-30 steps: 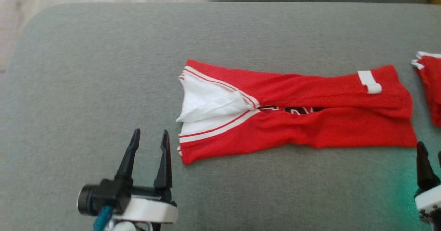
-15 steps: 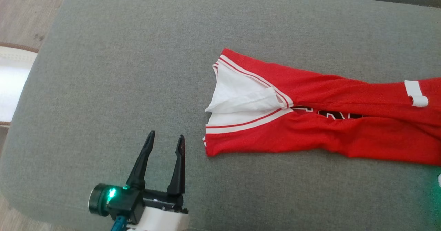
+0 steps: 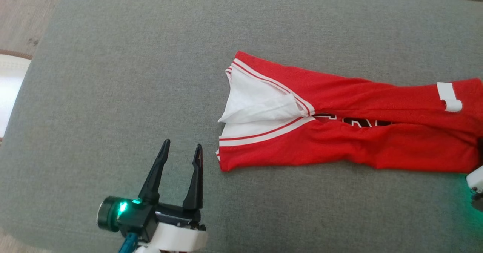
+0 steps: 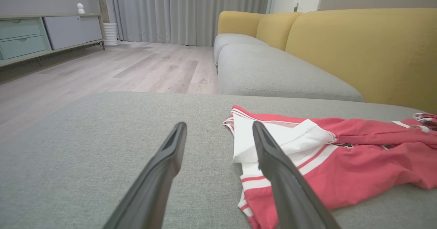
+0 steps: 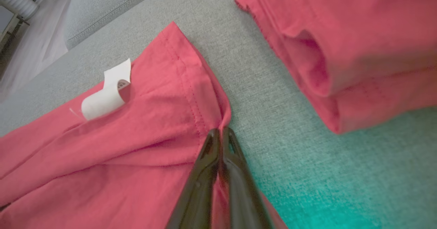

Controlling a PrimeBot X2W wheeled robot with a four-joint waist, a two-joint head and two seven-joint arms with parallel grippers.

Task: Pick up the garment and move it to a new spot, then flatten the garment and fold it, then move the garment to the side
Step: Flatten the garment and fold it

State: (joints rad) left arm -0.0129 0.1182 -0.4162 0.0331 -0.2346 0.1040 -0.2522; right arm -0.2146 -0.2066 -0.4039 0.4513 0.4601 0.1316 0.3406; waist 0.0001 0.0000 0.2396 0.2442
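Red and white, the shirt (image 3: 339, 140) lies on a big grey seat (image 3: 113, 75). It is folded into a long strip. A white neck part is at its left end, and black letters peek out of the fold in the middle. A small white tag (image 3: 449, 96) curls up near its right end.

The right gripper (image 5: 220, 130) is squeezed tight on the shirt. Its two dark fingers pinch the stitched edge at the shirt's right end. The cloth bunches up a little where they bite.

The left gripper (image 3: 182, 144) has its fingers spread wide and holds nothing. It is over the bare seat just beside the shirt's left end, near the white stripes, and does not touch them.

Another red cloth (image 5: 358, 51) lies folded on the seat near the pinched end. Some grey seat shows between it and the shirt.

Past the seat, the left wrist view shows a yellow sofa (image 4: 341, 44) with grey cushions, a wood floor (image 4: 102, 68), grey curtains (image 4: 187, 10) and a low cabinet (image 4: 34, 34).
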